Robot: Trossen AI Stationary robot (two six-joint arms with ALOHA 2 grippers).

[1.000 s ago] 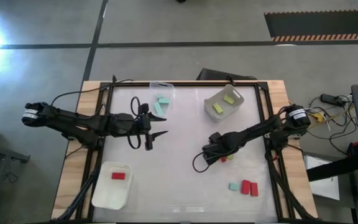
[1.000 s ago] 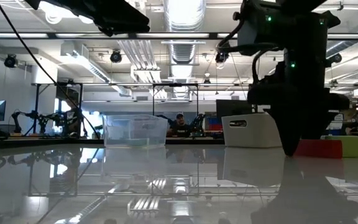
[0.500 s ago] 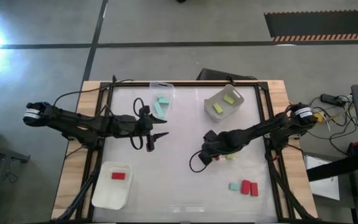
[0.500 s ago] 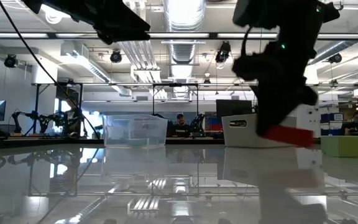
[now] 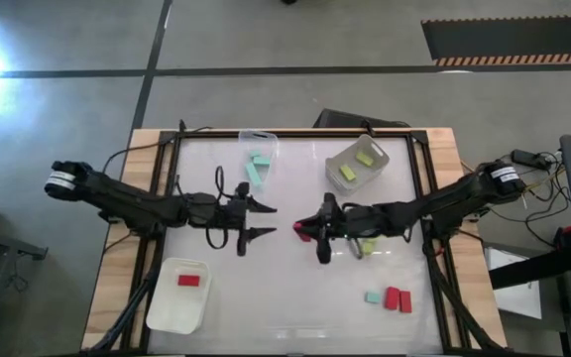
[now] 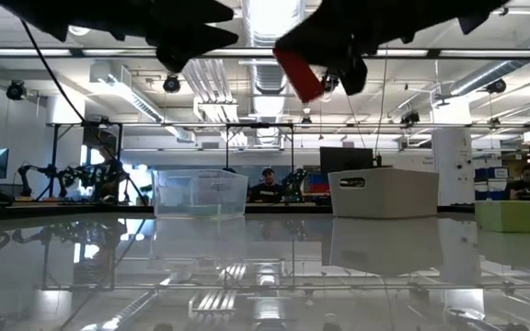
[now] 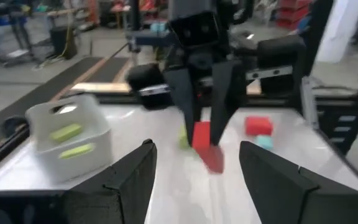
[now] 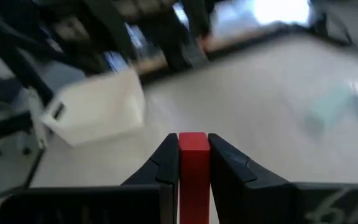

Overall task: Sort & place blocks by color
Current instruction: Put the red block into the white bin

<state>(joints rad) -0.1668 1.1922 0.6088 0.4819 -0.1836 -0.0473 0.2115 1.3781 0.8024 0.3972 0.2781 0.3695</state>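
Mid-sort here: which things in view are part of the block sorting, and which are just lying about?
Job: red block in the right end effector; loose blocks on the table; sorted blocks in the three trays; open left end effector.
Lying about: cables beside the table; striped mat beyond it.

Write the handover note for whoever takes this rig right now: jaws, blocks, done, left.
Right gripper: jaws shut on a red block, held above mid-table, facing the left arm.
Left gripper: jaws open, empty, just opposite the right one.
Done: one red block in the near-left tray; three teal blocks in the far tray; two yellow-green blocks in the far-right tray.
Left: the held red block; a yellow-green block on the table under the right arm; one teal block and two red blocks loose at near right.
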